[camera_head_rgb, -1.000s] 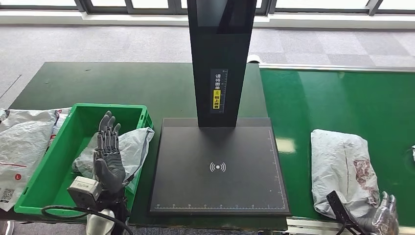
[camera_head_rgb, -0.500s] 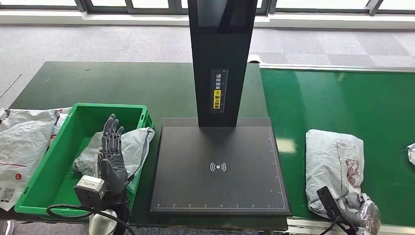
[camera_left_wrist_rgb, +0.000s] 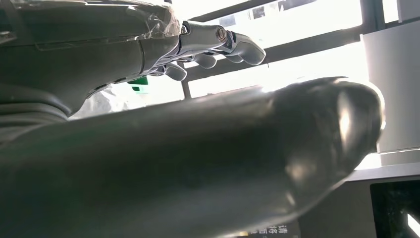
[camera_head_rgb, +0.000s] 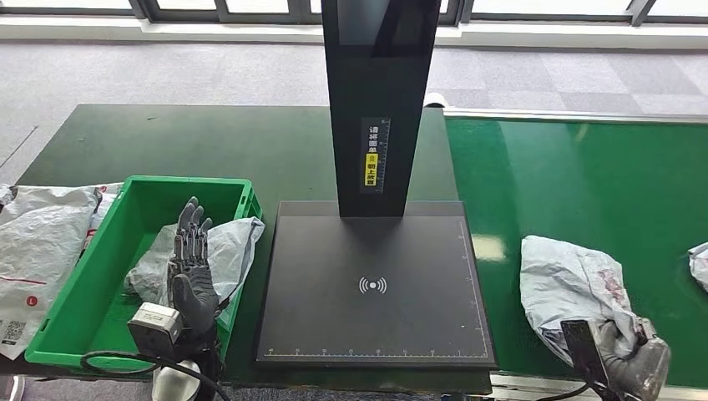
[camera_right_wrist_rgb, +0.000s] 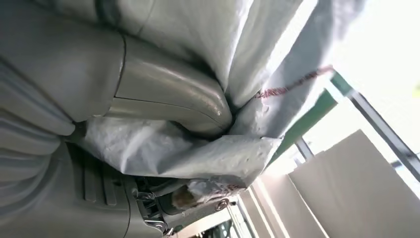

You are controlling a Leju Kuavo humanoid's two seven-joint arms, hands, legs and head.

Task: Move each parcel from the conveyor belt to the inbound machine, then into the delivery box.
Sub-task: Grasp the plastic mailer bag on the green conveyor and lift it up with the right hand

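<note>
Parcel [camera_head_rgb: 572, 288] lay on the conveyor belt [camera_head_rgb: 584, 184], right hand [camera_head_rgb: 634, 363] clamping its near edge for lifting; left hand [camera_head_rgb: 190, 267] hovered, fingers apart.

I see a crumpled grey parcel [camera_head_rgb: 570, 288] on the green conveyor belt [camera_head_rgb: 584, 180], its near corner seemingly pinched in my right hand [camera_head_rgb: 634, 368]; another grey parcel [camera_head_rgb: 219, 251] lies in the green delivery box [camera_head_rgb: 100, 276].

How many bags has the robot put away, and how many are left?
One grey bag already lies in the green box. The right hand grips a second bag on the conveyor belt; it must visit the scanner plate next. Another parcel's edge waits beyond.
</note>
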